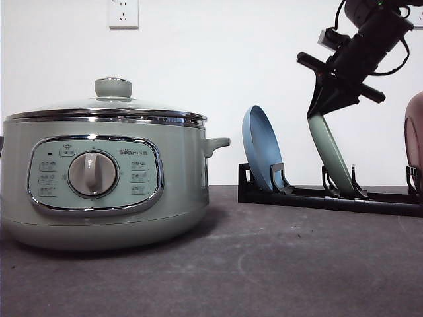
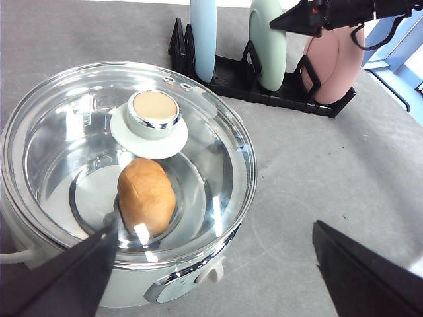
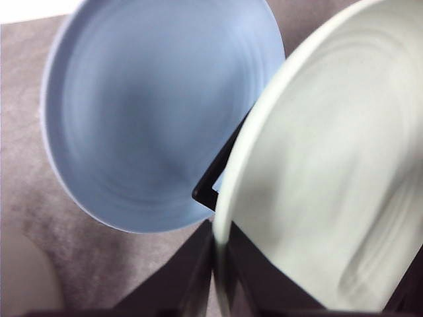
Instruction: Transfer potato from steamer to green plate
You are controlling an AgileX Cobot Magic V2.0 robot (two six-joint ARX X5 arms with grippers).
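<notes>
The potato lies inside the steamer, seen through its shut glass lid with the knob on top. In the front view the steamer stands at the left with the lid on. The green plate stands on edge in the black rack, between the other two plates. My right gripper sits at its top rim, fingers pressed on both sides of the green plate. My left gripper hovers open above the steamer's near edge, holding nothing.
A blue plate stands in the rack left of the green one, and a pink plate stands on its other side. Grey table stretches in front of the rack. A white wall with a socket lies behind.
</notes>
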